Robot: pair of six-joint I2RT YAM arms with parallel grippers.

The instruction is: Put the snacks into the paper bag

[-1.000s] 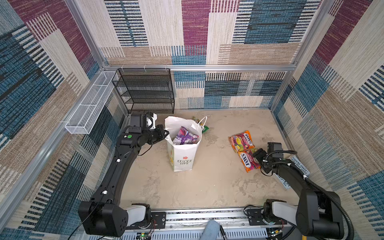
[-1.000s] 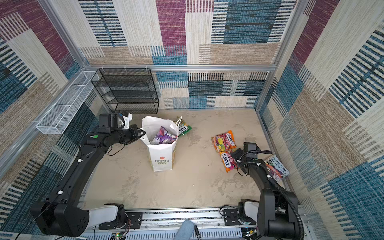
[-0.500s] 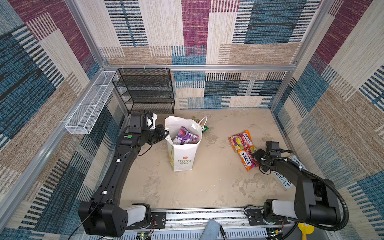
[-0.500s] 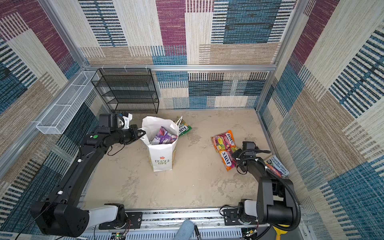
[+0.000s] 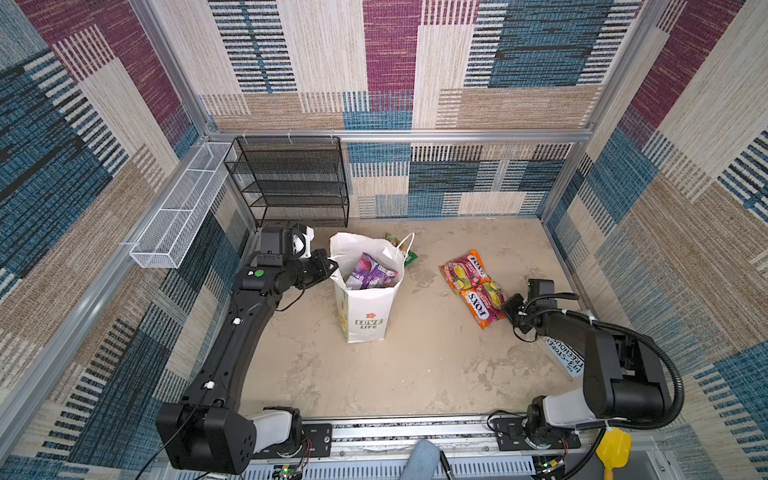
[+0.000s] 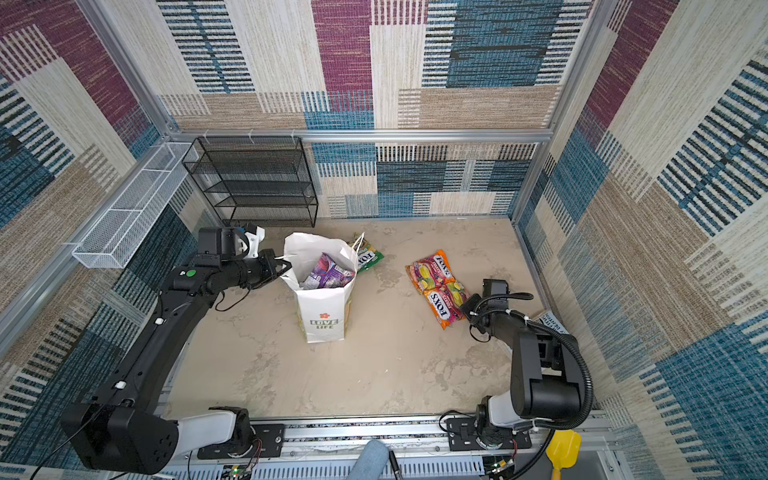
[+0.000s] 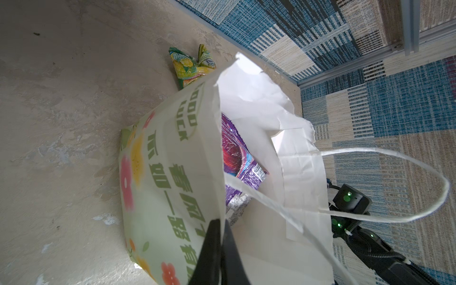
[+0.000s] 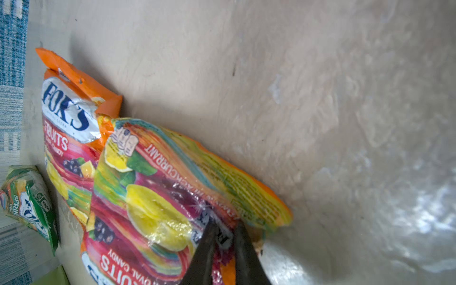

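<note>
Snacks are partly packed: glossy purple candy packets (image 5: 371,274) stand inside the tall white paper carrier bag (image 5: 368,322), upright mid-floor. An orange-pink FOX'S packet (image 5: 484,305) lying partly on a second orange-pink packet (image 5: 463,270), and a green-yellow packet (image 6: 369,258) just behind the bag, lie outside. The left gripper (image 7: 219,223) is pinched on the bag's rim and the right gripper (image 8: 223,229) has narrow jaws nipping the upper orange-pink packet's edge; a printed book with black lettering (image 5: 566,353) lies beside the right arm, and nothing seems to block the way.
</note>
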